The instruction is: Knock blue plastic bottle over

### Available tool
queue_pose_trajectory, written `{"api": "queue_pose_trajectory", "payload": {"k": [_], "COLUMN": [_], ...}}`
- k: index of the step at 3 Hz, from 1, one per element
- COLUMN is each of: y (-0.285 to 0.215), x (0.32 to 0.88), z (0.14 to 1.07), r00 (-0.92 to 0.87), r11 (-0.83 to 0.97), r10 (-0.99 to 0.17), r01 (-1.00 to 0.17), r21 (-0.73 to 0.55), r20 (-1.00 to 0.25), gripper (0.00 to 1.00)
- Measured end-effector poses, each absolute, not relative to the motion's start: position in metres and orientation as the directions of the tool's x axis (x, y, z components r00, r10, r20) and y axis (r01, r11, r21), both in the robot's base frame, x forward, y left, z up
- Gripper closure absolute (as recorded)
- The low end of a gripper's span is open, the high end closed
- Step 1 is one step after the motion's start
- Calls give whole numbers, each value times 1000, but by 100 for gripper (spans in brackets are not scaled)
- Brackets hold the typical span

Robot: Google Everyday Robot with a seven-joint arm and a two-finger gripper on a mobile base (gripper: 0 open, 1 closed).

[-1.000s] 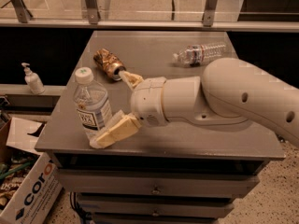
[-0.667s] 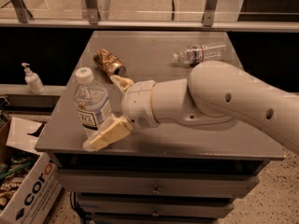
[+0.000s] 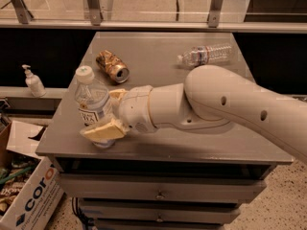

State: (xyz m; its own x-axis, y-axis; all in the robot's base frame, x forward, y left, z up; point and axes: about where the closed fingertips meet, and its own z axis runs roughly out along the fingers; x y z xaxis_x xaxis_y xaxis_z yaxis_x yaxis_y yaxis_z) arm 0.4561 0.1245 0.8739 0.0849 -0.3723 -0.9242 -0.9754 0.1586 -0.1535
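Observation:
The blue plastic bottle (image 3: 91, 104) stands upright near the front left corner of the grey table (image 3: 158, 47). It is clear, with a white cap and a pale label. My gripper (image 3: 108, 113) is right beside it on its right, closing. The near finger (image 3: 103, 130) lies across the front of the bottle's lower part, and the far finger (image 3: 116, 94) shows just behind the bottle's right side. The bottle's bottom shows just below the near finger. My white arm reaches in from the right.
A crushed can (image 3: 112, 66) lies behind the bottle. A smaller clear bottle (image 3: 206, 55) lies on its side at the back right. A white pump dispenser (image 3: 32, 80) stands on a ledge at the left. A cardboard box (image 3: 26, 198) sits on the floor below.
My arm has moved left, closer to the bottle. The near finger now lies just above the bottle's base. The bottle still stands, shifted at most slightly left.

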Motion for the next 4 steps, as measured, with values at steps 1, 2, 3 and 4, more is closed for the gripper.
{"api": "queue_pose_trajectory", "payload": {"k": [1,2,3,4], "y": [116,81,32,-9], "x": [461,477,493,503], "z": [876,884,898,908], "r00": [49,-24,-49,-44], "r11": [185,255,317,353], "r10": [-331,-272,-274,-356], "r01": [-976,-966,-947,-931], "r21": [-116,-48,-42,-90], "r20": [-942,-962,-961,-933], "gripper": [65,87,100,100]}}
